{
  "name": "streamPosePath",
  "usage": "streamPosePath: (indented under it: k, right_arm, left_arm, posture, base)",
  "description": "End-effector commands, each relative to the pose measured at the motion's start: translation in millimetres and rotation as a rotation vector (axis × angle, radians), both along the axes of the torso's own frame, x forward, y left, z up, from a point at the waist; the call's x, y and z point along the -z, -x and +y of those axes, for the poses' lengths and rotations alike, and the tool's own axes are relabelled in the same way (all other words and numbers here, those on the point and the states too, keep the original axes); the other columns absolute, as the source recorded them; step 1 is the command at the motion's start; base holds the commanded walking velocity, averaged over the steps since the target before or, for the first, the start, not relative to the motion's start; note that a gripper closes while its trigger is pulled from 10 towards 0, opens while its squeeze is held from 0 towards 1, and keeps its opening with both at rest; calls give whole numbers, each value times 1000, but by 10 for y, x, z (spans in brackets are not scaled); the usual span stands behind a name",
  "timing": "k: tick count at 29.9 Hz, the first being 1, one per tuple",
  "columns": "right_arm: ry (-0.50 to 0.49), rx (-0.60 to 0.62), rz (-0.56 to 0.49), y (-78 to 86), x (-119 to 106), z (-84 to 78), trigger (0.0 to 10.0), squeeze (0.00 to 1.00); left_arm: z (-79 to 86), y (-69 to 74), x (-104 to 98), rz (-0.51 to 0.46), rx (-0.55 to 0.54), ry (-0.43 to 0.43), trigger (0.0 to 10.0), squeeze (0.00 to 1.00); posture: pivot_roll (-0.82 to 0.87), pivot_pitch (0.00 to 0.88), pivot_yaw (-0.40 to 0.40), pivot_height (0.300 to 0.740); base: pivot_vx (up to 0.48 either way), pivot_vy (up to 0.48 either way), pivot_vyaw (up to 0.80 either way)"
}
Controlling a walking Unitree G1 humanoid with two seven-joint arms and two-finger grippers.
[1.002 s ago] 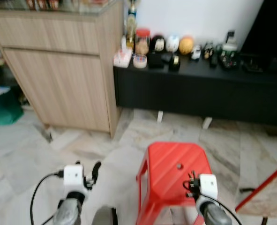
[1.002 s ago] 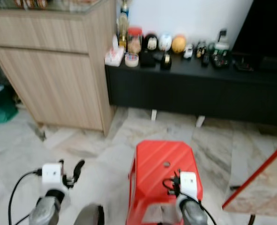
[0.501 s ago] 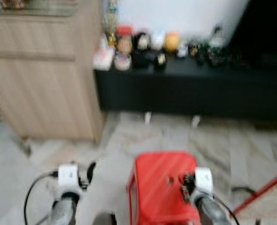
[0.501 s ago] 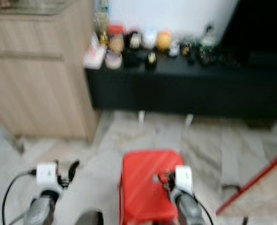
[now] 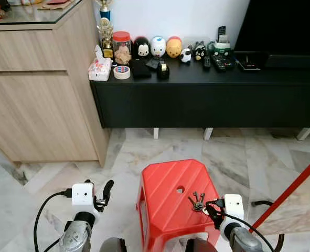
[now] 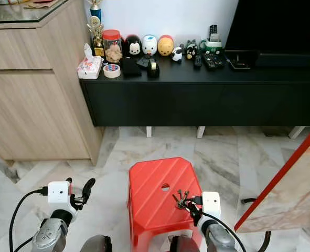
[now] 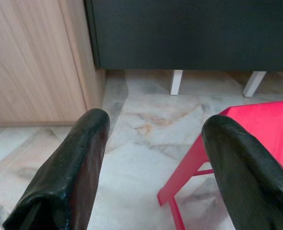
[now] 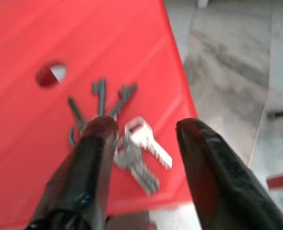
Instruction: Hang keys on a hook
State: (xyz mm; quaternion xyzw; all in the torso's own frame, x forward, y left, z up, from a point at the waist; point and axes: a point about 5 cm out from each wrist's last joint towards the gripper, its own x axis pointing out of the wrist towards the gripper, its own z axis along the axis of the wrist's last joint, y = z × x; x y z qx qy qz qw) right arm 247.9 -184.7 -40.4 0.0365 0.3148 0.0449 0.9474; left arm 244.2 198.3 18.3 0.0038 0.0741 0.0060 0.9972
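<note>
A bunch of keys [image 5: 196,200] lies on top of a red plastic stool [image 5: 168,197], near its right front corner and beside the round hole in its top. My right gripper [image 5: 211,208] hovers just to the right of the keys, low over the stool's edge. In the right wrist view it is open [image 8: 145,125], with the silver and dark keys [image 8: 140,152] lying between and just beyond its fingers, not gripped. My left gripper [image 5: 106,190] is open over the marble floor to the left of the stool. In the left wrist view [image 7: 158,122] there is nothing between its fingers.
A long black low cabinet [image 5: 207,94] with figurines, a jar, tape and remotes runs along the far wall. A tall wooden cabinet [image 5: 39,89] stands at the left. A red-edged marble slab [image 5: 296,199] slants in at the right, with a black cable [image 5: 262,203] on the floor.
The camera has swung and the blur has cleared, so the stool sits more to the left in view. The keys now show sharply just to the left of my right gripper. Both arms have shifted and turned a little.
</note>
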Motion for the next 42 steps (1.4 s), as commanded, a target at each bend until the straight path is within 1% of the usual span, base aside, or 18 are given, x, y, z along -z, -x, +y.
streamPosePath:
  k: [1, 2, 3, 6, 9, 10, 11, 12, 15, 17, 20, 25, 28, 29, 30, 33, 35, 42]
  right_arm:
    - [23, -50, -16, -79, -59, 10, 10000, 1000]
    - [33, -72, -18, -97, -71, 23, 10000, 1000]
    - [54, -122, -20, -132, -93, 64, 10000, 1000]
    - [56, -149, -19, -161, -110, 105, 10000, 1000]
    - [79, -214, -32, -233, -158, 201, 10000, 1000]
    - [125, -266, -24, -241, -159, 230, 10000, 878]
    - [153, -292, -16, -240, -155, 240, 10000, 275]
    - [209, -349, -18, -255, -164, 268, 10000, 0]
    - [253, -413, -19, -278, -180, 310, 10000, 0]
    - [304, -461, -28, -328, -218, 342, 10000, 0]
    - [327, -466, -32, -389, -262, 369, 10000, 0]
    - [351, -495, -32, -414, -280, 421, 10000, 0]
    - [360, -501, -18, -414, -273, 433, 10000, 0]
    - [387, -512, 5, -397, -250, 430, 10000, 0]
    - [394, -529, 14, -381, -235, 435, 10000, 0]
    - [397, -533, 21, -370, -224, 434, 10000, 0]
    - [395, -533, 35, -354, -208, 437, 10000, 0]
    - [396, -541, 49, -325, -181, 436, 10000, 0]
  left_arm:
    - [6, 12, 11, 15, -1, -2, 10000, 0]
    - [4, 10, 12, 16, 0, -2, 10000, 0]
    - [-2, 7, 12, 16, 1, -2, 10000, 0]
    - [-10, 6, 9, 15, 2, -3, 10000, 0]
    - [-33, -11, 4, 14, 4, -2, 10000, 0]
    - [-42, -21, -5, 12, 6, -2, 10000, 0]
    - [-49, -25, -11, 9, 7, -1, 10000, 0]
    - [-63, -41, -26, 4, 9, 2, 10000, 0]
    - [-88, -56, -47, -5, 16, 4, 10000, 0]
    - [-127, -78, -81, -18, 22, 9, 10000, 0]
    - [-180, -90, -132, -42, 24, 20, 10000, 0]
    - [-250, -61, -195, -66, 34, 28, 10000, 0]
    - [-266, -49, -219, -74, 39, 29, 10000, 0]
    - [-276, -29, -240, -79, 40, 30, 10000, 0]
    - [-284, -7, -252, -83, 40, 30, 10000, 0]
    - [-290, 13, -262, -85, 41, 28, 10000, 0]
    - [-293, 56, -277, -85, 42, 23, 10000, 0]
    - [-291, 104, -285, -79, 40, 18, 10000, 0]
  posture:
    - [35, 45, -48, 629]
    - [35, 45, -48, 629]
    - [35, 46, -48, 629]
    - [37, 46, -48, 629]
    - [41, 48, -49, 629]
    - [42, 49, -49, 629]
    - [42, 50, -51, 629]
    - [42, 50, -51, 629]
    - [43, 53, -54, 629]
    - [46, 60, -61, 629]
    - [53, 75, -70, 629]
    - [63, 107, -81, 629]
    - [67, 118, -84, 629]
    - [70, 128, -87, 629]
    - [79, 142, -90, 629]
    - [86, 152, -91, 629]
    - [91, 164, -93, 629]
    - [102, 176, -94, 629]
  base:
    - [0, 0, 0]
    - [0, 0, 0]
    - [0, 0, 0]
    - [0, 0, 0]
    - [0, 0, 0]
    - [0, 0, 0]
    - [0, 0, 0]
    - [0, 0, 0]
    - [0, 0, 0]
    - [0, 0, 0]
    - [0, 0, 0]
    - [0, 0, 0]
    - [0, 0, 0]
    - [0, 0, 0]
    - [0, 0, 0]
    - [0, 0, 0]
    - [0, 0, 0]
    - [0, 0, 0]
